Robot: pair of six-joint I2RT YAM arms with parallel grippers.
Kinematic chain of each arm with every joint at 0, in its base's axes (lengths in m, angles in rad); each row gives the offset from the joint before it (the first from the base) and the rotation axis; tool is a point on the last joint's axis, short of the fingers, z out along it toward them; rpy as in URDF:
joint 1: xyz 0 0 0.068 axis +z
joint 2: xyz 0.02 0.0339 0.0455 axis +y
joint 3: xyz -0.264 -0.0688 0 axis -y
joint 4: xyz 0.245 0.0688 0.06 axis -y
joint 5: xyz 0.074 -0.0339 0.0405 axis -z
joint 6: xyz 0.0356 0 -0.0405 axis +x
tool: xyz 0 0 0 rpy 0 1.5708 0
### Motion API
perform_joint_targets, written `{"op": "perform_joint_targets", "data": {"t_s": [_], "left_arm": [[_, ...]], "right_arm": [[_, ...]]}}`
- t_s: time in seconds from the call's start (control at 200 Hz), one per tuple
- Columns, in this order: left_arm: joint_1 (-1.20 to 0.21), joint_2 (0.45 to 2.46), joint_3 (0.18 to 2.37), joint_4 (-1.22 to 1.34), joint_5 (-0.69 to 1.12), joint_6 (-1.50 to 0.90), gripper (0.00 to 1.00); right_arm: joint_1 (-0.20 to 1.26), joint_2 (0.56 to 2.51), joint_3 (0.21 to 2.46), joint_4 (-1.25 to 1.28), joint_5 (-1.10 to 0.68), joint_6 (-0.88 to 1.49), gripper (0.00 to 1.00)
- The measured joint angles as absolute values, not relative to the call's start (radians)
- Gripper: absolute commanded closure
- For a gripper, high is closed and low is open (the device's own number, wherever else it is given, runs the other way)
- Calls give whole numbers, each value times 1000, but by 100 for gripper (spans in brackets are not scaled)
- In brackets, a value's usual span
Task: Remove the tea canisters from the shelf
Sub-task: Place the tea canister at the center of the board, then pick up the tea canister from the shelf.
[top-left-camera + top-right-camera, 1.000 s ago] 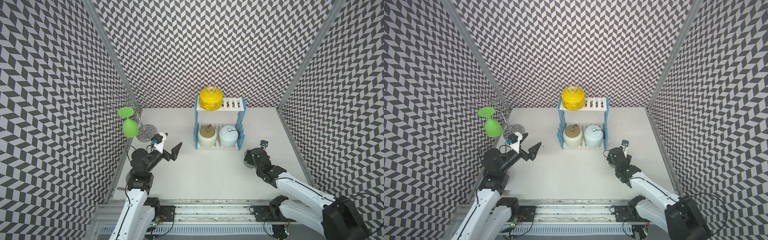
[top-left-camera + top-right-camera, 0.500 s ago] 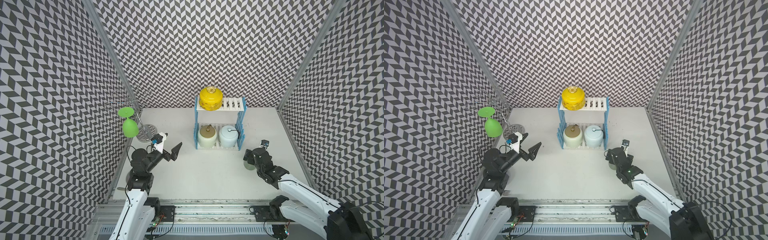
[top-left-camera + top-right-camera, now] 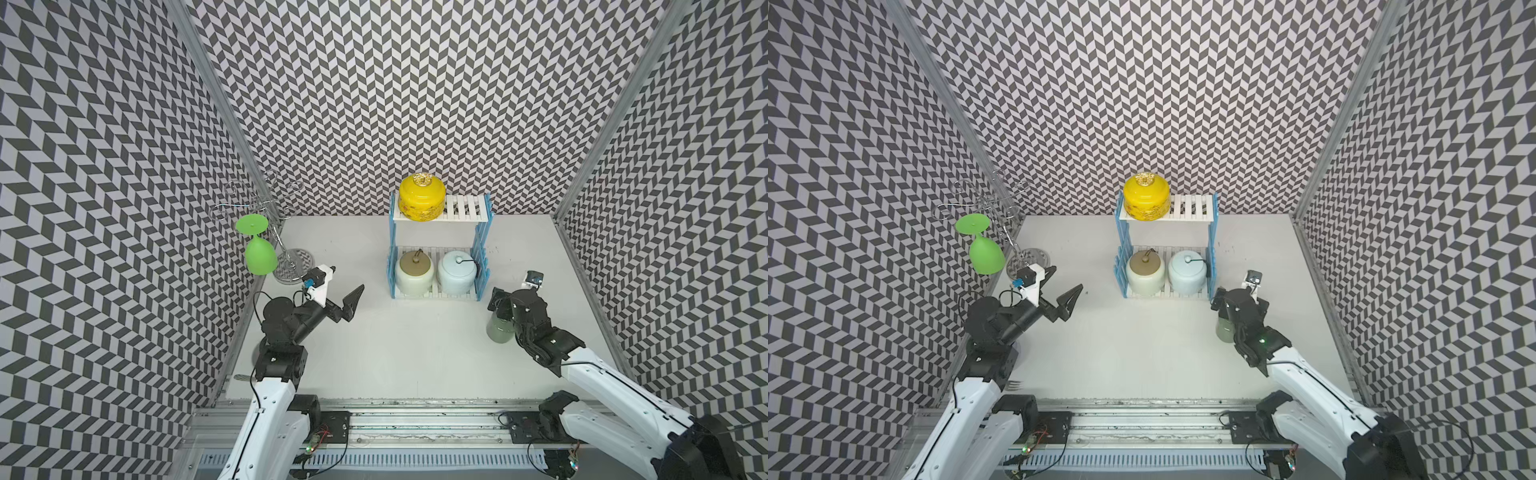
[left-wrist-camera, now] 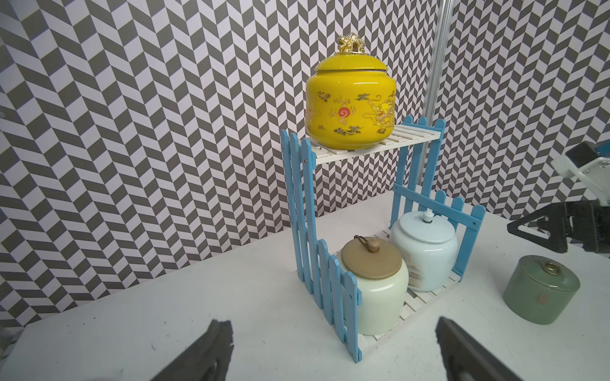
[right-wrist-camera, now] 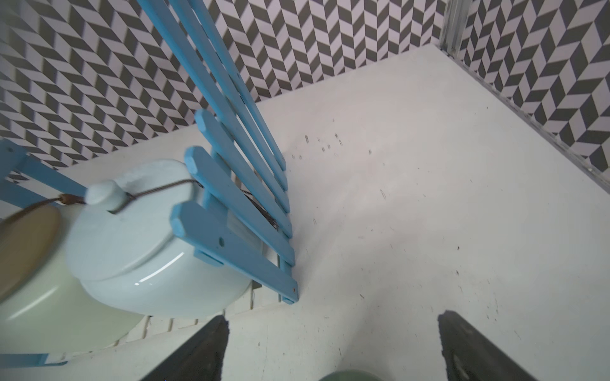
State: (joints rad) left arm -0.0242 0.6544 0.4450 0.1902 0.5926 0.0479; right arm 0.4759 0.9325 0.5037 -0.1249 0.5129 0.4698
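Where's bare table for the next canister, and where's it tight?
Widest bare table: in front of the shelf, between left tool and right tool. Also between shelf and glass stand, and from shelf to right wall. Crowded: shelf's front right corner, where the sage-green canister stands by the right tool.

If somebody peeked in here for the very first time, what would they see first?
Probably the shiny yellow canister with its gold knob, sitting on the top board of the little blue-and-white shelf at the back of the table. Next, the bright green goblet hanging upside down from the wire stand by the left wall, and the dizzy black-and-white zigzag walls all around.
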Motion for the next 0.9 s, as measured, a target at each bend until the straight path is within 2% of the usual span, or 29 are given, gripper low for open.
{"op": "perform_joint_targets", "data": {"t_s": [0.496, 0.901], "left_arm": [[-23, 677, 460, 183, 619, 33, 0], [-26, 830, 726, 109, 634, 63, 0]], "right_arm": [[476, 768, 615, -103, 492, 226, 0], [476, 656, 636, -97, 420, 21, 0]]}}
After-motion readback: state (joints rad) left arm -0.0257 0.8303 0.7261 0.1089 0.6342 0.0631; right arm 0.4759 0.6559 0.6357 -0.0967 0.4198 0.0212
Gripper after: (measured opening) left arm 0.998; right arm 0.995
